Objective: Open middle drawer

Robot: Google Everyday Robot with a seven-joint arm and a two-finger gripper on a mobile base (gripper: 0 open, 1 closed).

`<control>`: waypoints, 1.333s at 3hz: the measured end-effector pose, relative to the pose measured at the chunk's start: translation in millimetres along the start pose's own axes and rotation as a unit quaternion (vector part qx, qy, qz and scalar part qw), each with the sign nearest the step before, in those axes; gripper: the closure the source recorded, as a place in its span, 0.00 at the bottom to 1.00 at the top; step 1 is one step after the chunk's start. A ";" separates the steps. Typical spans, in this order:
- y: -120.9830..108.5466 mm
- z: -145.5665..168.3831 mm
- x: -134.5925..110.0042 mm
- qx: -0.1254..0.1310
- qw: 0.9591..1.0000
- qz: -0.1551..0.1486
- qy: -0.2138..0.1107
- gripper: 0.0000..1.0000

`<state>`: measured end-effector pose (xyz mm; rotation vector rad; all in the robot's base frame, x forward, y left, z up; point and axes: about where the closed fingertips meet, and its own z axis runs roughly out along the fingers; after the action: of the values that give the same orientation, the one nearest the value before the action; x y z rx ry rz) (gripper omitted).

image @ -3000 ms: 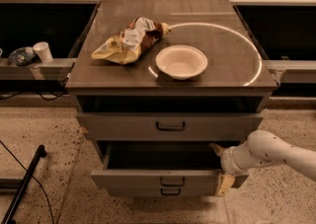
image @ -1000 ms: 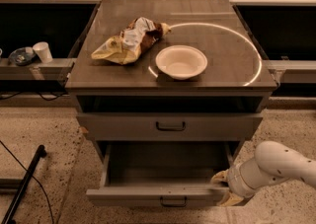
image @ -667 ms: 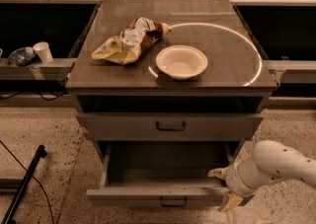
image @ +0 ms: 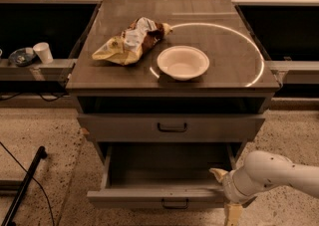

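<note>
The middle drawer point(image: 149, 196) stands pulled well out, its grey inside bare, with a small black loop handle point(image: 174, 203) on its flat front. The taller-fronted top drawer point(image: 172, 127) above it is closed. The lowest drawer is hidden under the open one. My gripper point(image: 225, 193) is at the right end of the middle drawer's front. One pale finger point(image: 218, 173) is inside the drawer and the other point(image: 232, 214) hangs outside the front, so the fingers stand apart astride the front panel. My white arm point(image: 279, 172) comes in from the right.
On the cabinet top point(image: 224, 56) lie a crumpled chip bag point(image: 130, 42) and a white bowl point(image: 183, 61). A paper cup point(image: 44, 52) stands on the left ledge. A black pole point(image: 22, 185) lies on the floor at the left.
Over three seconds the middle drawer has slid much farther out toward me, with my gripper at its right end. In the last second little has moved.
</note>
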<state>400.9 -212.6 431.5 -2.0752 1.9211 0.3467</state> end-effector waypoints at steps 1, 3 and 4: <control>7.0 14.5 10.8 -0.006 1.000 0.009 0.009 0.18; 11.2 -0.8 20.1 0.008 1.000 0.017 0.000 0.72; 11.1 -2.7 19.4 0.008 1.000 0.017 0.000 0.96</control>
<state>391.4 -232.3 426.3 -2.0351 1.9550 0.3370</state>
